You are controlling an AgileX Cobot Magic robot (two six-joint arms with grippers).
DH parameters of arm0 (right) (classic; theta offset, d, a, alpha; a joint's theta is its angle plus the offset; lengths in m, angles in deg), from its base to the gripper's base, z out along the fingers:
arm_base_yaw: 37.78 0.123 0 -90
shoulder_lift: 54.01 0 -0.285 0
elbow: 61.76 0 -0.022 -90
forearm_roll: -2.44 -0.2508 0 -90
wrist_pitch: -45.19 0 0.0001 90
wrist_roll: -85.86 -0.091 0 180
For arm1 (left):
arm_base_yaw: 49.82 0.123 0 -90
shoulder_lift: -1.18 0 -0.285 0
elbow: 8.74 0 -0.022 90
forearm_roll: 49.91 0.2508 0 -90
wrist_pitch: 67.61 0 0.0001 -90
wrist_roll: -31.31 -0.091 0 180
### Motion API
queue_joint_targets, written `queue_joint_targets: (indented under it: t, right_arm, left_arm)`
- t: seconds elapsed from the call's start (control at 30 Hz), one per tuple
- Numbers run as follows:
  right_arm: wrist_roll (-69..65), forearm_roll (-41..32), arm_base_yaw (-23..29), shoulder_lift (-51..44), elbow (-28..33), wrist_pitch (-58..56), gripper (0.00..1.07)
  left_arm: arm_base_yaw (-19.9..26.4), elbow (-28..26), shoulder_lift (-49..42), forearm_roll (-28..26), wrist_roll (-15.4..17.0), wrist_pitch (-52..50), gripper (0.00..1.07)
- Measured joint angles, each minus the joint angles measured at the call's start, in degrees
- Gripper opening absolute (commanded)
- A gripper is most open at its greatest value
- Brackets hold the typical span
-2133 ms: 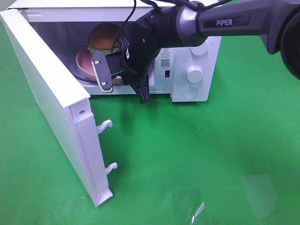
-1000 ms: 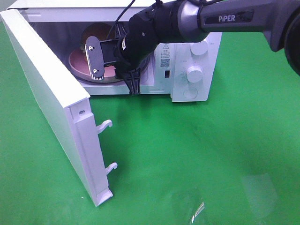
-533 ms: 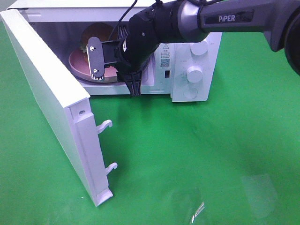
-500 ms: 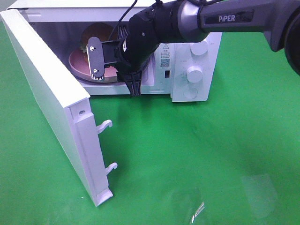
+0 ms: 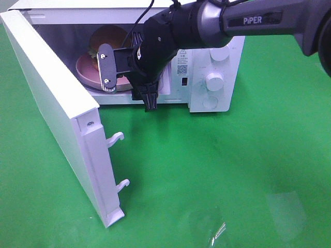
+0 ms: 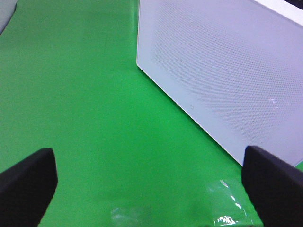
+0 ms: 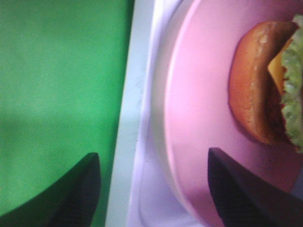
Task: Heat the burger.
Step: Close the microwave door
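The right gripper (image 5: 128,82) stands spread at the microwave's (image 5: 209,77) mouth, upper centre of the high view, with the pink plate's (image 5: 84,70) near rim between its fingers, gripping nothing. The burger (image 5: 106,37) sits on that plate inside the cavity. The left gripper (image 6: 151,189) is spread wide over the green surface (image 6: 71,94), near a white panel (image 6: 227,71).

The right arm (image 5: 248,20) stretches in from the right of the overhead view and bends downward at its end. The right gripper (image 5: 128,85) has its two fingers spread apart, clamping nothing. The left gripper (image 6: 151,189) has its fingers spread wide, with nothing between them.
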State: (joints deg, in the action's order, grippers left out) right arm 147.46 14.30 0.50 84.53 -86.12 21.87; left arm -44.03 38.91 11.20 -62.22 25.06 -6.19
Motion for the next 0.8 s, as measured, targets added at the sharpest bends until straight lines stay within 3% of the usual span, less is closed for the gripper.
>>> queue_joint_targets:
  t: [0.43, 0.6, 0.8]
  right_arm:
    - [-0.4, -0.1, 0.1, -7.3, 11.0, 4.9, 0.68]
    - [-7.1, -0.1, 0.1, -12.1, 15.5, 8.3, 0.79]
    - [-12.8, -0.1, 0.1, -16.0, 19.9, 9.6, 0.8]
  left_arm:
    - [0.0, 0.0, 0.0, 0.0, 0.0, 0.0, 0.98]
    - [0.0, 0.0, 0.0, 0.0, 0.0, 0.0, 0.98]
    - [0.0, 0.0, 0.0, 0.0, 0.0, 0.0, 0.98]
